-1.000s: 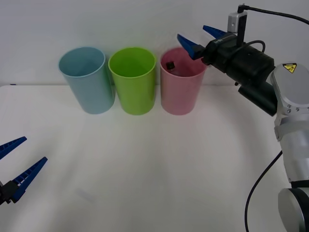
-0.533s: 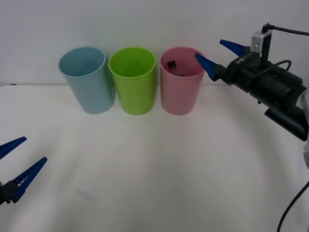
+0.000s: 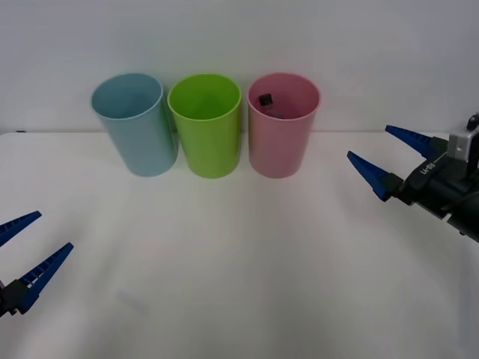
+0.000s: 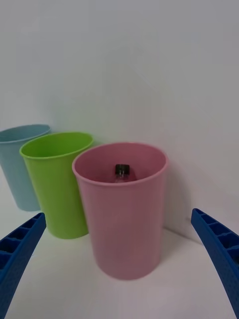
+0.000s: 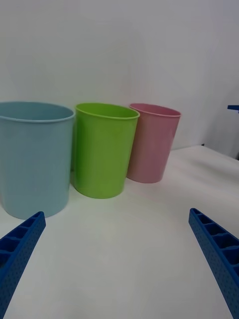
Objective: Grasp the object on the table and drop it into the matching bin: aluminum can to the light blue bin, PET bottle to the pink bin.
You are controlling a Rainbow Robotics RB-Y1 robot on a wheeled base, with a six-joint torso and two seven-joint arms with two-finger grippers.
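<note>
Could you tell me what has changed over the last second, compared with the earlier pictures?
The right tool, open and empty, has drawn back from over the pink bin, moving down and to the robot's right, and now hangs over the table. The PET bottle stays inside the pink bin. The light blue bin, the lime green bin and the open left tool have not moved.

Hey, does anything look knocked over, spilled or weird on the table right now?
Nothing stands out. All three bins stand upright in a row, and the PET bottle sits inside the pink bin, where it belongs. No spills on the table.
</note>
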